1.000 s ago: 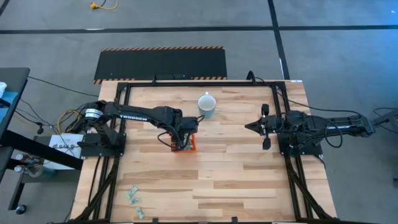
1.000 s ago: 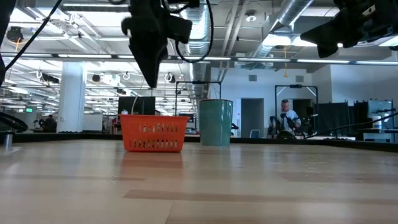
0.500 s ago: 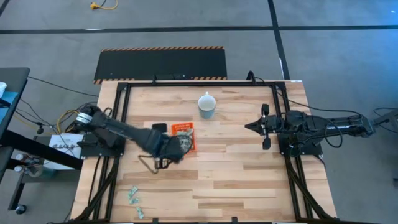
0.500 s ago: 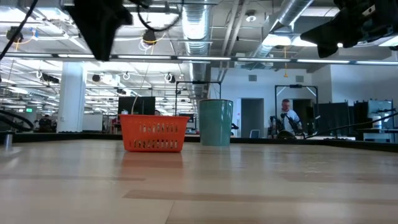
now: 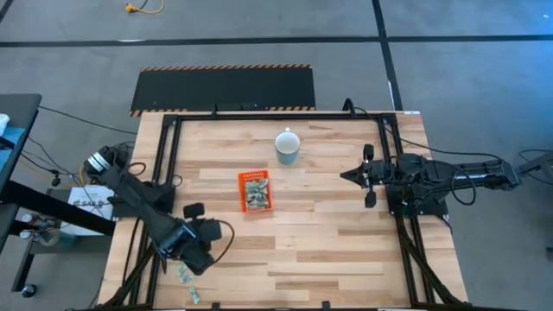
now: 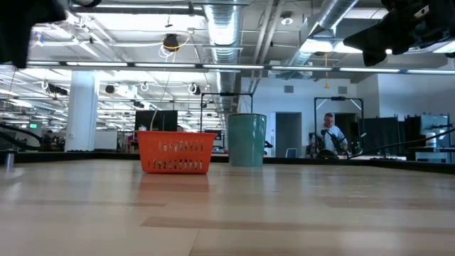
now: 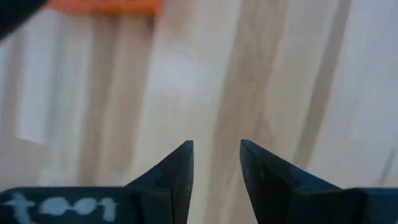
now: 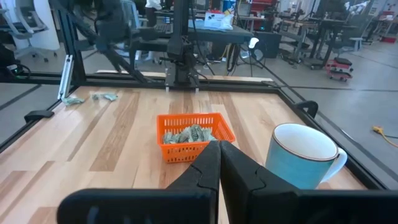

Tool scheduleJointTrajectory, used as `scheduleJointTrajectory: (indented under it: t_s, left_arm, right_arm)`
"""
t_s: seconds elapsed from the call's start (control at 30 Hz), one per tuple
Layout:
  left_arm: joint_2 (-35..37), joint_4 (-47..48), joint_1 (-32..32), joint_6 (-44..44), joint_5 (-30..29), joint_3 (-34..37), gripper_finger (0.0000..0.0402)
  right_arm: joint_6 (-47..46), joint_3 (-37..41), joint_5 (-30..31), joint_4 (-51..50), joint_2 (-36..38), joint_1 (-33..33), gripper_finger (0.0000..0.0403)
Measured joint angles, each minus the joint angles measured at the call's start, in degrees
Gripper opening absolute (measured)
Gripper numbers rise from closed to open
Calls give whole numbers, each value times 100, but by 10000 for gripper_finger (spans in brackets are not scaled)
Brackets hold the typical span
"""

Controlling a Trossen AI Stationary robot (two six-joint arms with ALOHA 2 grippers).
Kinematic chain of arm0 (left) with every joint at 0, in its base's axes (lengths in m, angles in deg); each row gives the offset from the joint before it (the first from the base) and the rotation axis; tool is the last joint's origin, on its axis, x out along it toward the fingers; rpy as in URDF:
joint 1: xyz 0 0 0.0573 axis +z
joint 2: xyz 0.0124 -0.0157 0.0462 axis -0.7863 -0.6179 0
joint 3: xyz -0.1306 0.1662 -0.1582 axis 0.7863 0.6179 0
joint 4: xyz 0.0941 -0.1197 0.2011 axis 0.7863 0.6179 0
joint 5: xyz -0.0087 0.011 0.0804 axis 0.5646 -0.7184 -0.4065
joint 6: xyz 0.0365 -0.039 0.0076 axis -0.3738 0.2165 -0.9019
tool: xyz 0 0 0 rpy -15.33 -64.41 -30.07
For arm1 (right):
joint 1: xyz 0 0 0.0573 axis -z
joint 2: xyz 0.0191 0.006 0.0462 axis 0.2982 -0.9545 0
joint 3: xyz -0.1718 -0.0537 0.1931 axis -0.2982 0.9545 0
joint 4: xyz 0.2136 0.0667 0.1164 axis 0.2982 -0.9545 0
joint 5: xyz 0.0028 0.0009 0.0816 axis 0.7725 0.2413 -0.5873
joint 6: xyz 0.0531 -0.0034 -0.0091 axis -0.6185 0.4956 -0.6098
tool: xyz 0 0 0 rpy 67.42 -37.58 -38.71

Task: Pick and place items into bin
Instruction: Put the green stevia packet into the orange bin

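Left claw [image 5: 187, 259] swung from bin [image 5: 254, 192] toward loose items [image 5: 183, 273], fingers apart, empty; bin holds heap; right claw [image 5: 347, 176] together.

The middle of the table [image 5: 328, 242] holds only two obstacles, the orange bin [image 5: 254, 191] and, well apart from it toward the far edge, the mug [image 5: 287, 146], with a bare lane of wood between them. The left gripper [image 5: 192, 252] hangs over the near left corner just beside the loose items [image 5: 184, 272], its fingers [image 7: 176, 171] apart over bare board (nothing between them). The right gripper [image 5: 346, 176], fingers together, sits at the right side, with open wood from it to the bin.
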Motion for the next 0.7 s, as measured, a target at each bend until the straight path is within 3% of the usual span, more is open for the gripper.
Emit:
scheduleJointTrajectory:
  t_s: [0.27, 0.5, 0.7]
  left_arm:
    - [-4, -639, -87, 822, 1642, 628, 121]
    - [-4, -1346, -119, 1592, 2089, 1065, 123]
    - [-4, -1462, -118, 2465, 2714, 1307, 147]
  right_arm:
    - [36, -1, 0, 2, 1, 0, 1]
    - [245, -2, 0, 2, -1, 2, 1]
    - [501, -2, 2, 0, -1, 2, 1]
